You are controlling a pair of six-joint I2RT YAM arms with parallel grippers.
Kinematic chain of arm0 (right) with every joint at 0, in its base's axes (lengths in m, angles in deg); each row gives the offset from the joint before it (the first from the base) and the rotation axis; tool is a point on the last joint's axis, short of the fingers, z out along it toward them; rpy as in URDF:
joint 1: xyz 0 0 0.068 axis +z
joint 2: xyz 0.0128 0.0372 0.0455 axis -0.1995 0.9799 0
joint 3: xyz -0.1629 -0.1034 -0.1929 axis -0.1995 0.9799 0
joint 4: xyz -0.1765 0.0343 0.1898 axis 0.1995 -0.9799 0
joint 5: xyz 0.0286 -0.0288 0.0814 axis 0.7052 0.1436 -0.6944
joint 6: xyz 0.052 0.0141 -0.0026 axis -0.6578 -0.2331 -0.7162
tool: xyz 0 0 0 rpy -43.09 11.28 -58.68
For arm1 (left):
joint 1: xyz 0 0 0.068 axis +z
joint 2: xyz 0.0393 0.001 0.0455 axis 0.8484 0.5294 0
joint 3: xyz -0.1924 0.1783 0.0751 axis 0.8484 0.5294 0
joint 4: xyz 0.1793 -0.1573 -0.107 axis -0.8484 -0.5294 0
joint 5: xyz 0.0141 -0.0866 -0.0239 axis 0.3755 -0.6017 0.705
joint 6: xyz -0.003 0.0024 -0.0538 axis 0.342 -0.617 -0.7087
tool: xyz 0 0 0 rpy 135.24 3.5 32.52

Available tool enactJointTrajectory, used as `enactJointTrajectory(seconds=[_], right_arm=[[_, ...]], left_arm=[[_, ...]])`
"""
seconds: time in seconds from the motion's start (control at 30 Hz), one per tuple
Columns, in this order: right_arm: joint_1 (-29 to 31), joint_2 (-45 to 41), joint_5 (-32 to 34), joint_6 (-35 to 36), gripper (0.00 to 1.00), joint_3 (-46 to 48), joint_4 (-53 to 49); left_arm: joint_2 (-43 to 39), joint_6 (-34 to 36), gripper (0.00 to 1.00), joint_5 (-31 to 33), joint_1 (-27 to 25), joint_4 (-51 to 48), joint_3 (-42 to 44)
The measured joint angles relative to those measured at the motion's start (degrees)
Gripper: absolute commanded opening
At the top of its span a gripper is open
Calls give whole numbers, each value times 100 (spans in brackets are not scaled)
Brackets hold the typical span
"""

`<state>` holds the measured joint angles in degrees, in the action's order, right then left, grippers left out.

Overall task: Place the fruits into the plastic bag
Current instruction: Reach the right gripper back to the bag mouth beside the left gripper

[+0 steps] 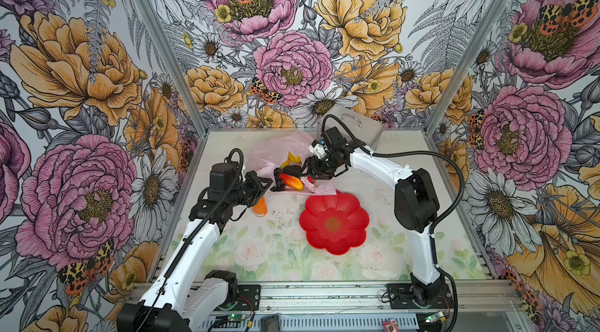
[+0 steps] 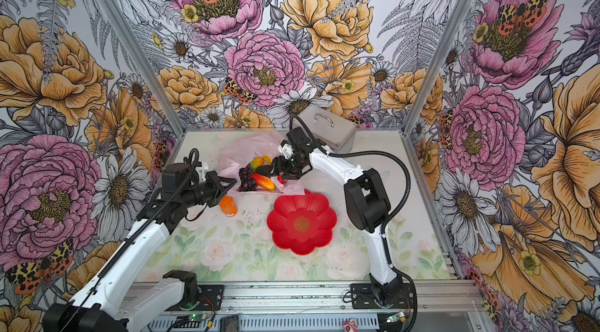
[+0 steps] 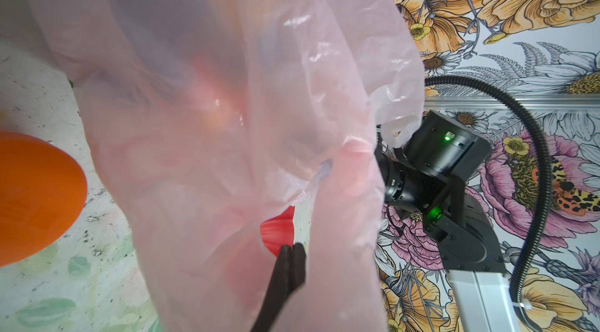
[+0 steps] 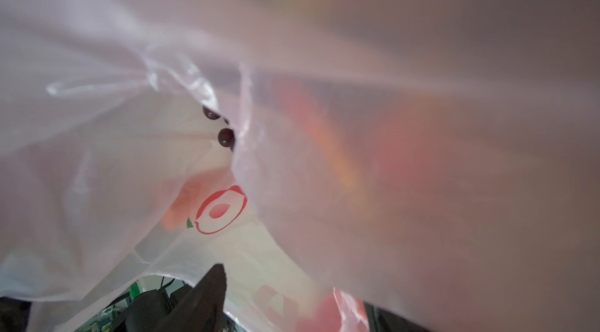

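The pink plastic bag [image 1: 276, 148] [image 2: 246, 148] lies at the back middle with its mouth toward the front. Dark grapes [image 1: 279, 181] [image 4: 225, 137], an orange-red mango [image 1: 292, 181], a black avocado [image 1: 293, 170] and a second mango [image 2: 256, 162] lie in the mouth. My left gripper [image 1: 268, 181] [image 3: 293, 249] is shut on the bag's film [image 3: 227, 119] at the mouth's left side. My right gripper [image 1: 308, 169] [image 2: 280, 169] is at the mouth's right side with its jaws apart. Film [image 4: 130, 184] covers it, but both fingers show in part. A red blur sits between the jaws.
An empty red flower-shaped plate [image 1: 334, 207] [image 3: 279, 226] lies just in front of the bag. An orange capped bottle [image 1: 259, 207] [image 3: 32, 197] stands under my left wrist. A silver metal case [image 1: 360, 125] stands at the back right, behind my right arm.
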<state>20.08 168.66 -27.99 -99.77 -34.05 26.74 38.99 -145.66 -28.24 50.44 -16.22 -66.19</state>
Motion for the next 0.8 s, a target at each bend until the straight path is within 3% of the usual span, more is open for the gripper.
enactJointTrajectory(seconds=[0.4, 0.8], right_arm=[[140, 319, 439, 424, 69, -225, -457], [275, 671, 157, 446, 69, -466, -549]], left_arm=[[-229, 0, 0, -83, 76, -24, 129], [-339, -2, 0, -85, 76, -48, 140]])
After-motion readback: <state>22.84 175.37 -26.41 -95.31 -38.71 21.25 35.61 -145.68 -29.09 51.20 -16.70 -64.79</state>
